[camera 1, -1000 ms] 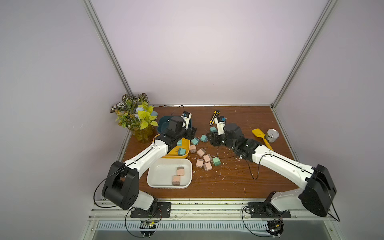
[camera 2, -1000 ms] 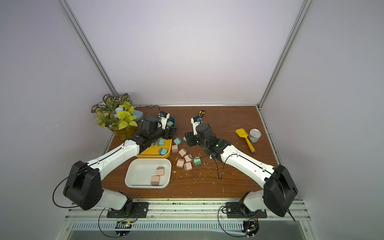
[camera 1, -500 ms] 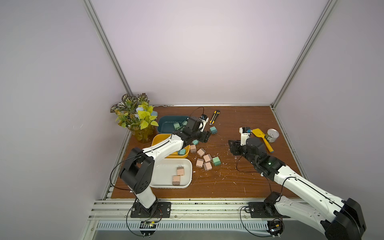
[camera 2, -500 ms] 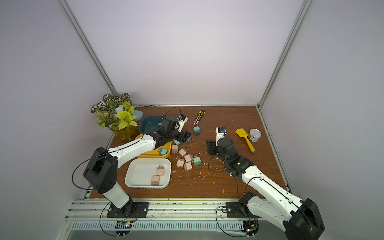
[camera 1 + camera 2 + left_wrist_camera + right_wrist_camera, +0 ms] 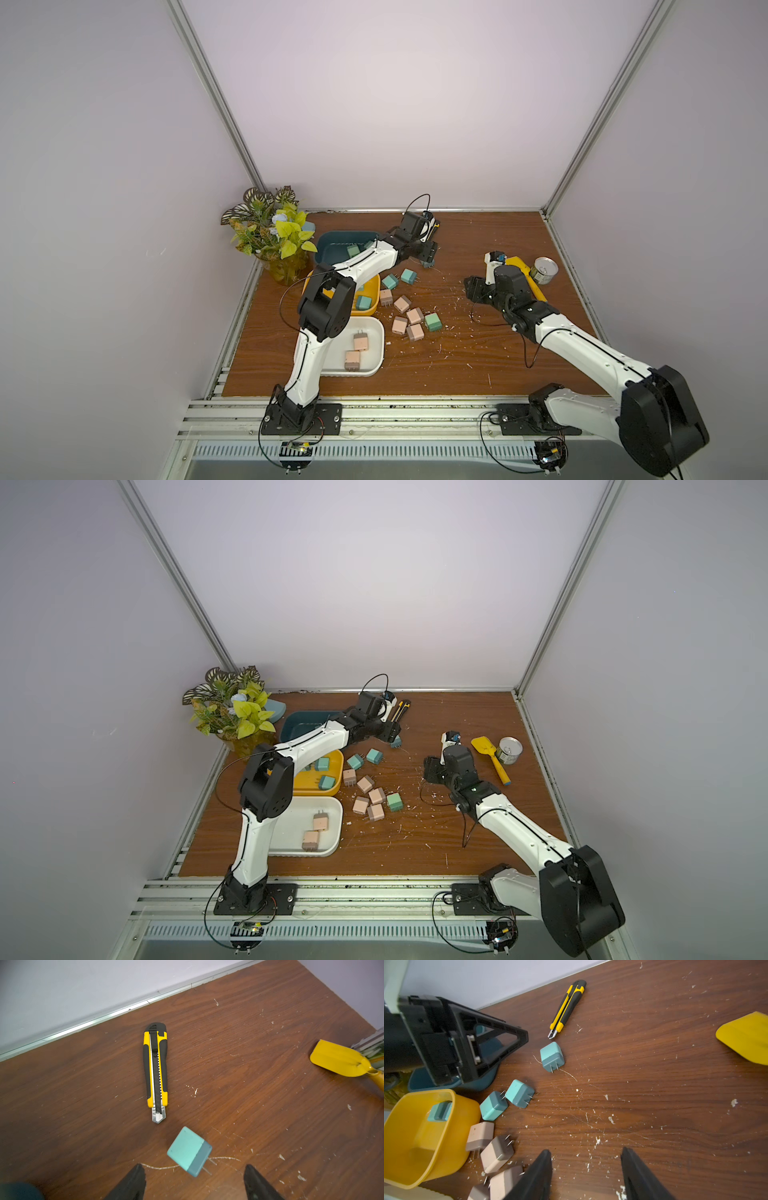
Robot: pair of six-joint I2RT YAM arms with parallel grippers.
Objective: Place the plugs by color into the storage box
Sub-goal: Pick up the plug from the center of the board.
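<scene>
As your left gripper (image 5: 193, 1166) hangs spread with the teal plug (image 5: 187, 1150) still below and ahead of its tips, seemingly untouched, you should advance and close.

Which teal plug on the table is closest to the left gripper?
The lone teal plug just off the knife blade tip, right before the left gripper; the other two lie together by the yellow bin.

walls (image 5: 395, 104): plain pale lilac | corner posts (image 5: 216, 95): bare aluminium | table (image 5: 478, 232): dark wood-grain, scuffed | light: soft, even
</scene>
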